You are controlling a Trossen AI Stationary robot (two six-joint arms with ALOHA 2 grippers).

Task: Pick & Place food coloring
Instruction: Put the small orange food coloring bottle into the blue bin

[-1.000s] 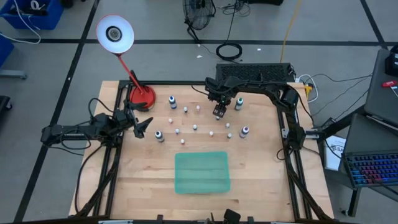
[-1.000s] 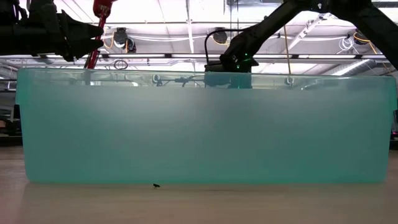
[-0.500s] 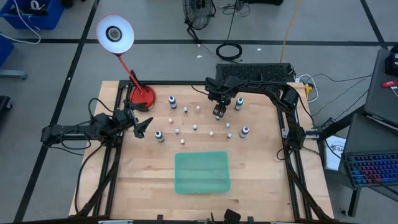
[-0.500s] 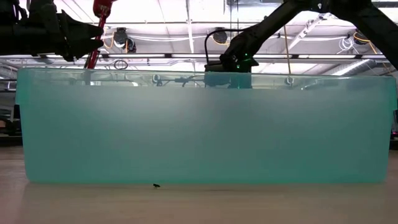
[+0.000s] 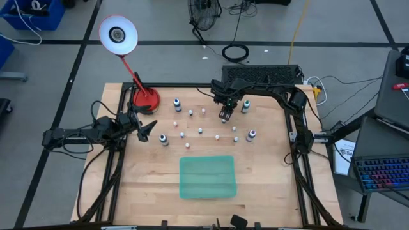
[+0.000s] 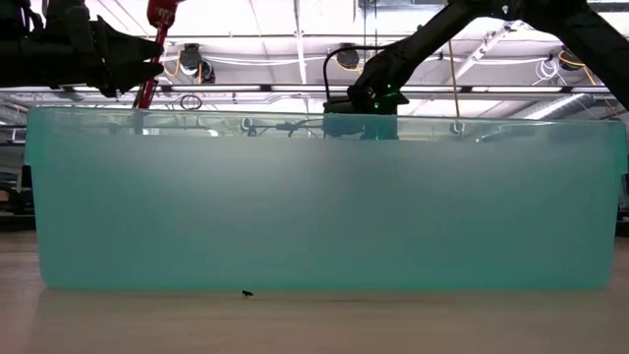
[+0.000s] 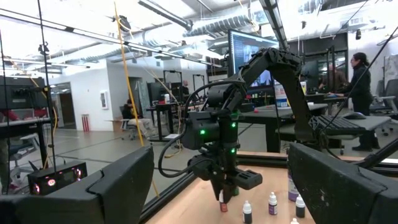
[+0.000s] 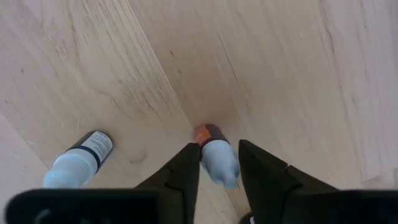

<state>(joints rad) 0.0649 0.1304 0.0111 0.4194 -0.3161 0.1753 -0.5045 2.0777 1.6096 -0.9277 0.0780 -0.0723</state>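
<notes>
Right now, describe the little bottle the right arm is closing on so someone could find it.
Start at the red desk lamp on the wooden table; look across to the right end effector. Between its fingers stands a tiny white-capped bottle, one with an orange-red base.

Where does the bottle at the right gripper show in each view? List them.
High view: bottle under the right gripper, table's back centre.
Low view: not visible; the teal bin blocks it.
Left wrist view: bottle at lower centre, under the gripper.
Right wrist view: bottle between the fingers.
Shared landmark: right gripper.
</notes>
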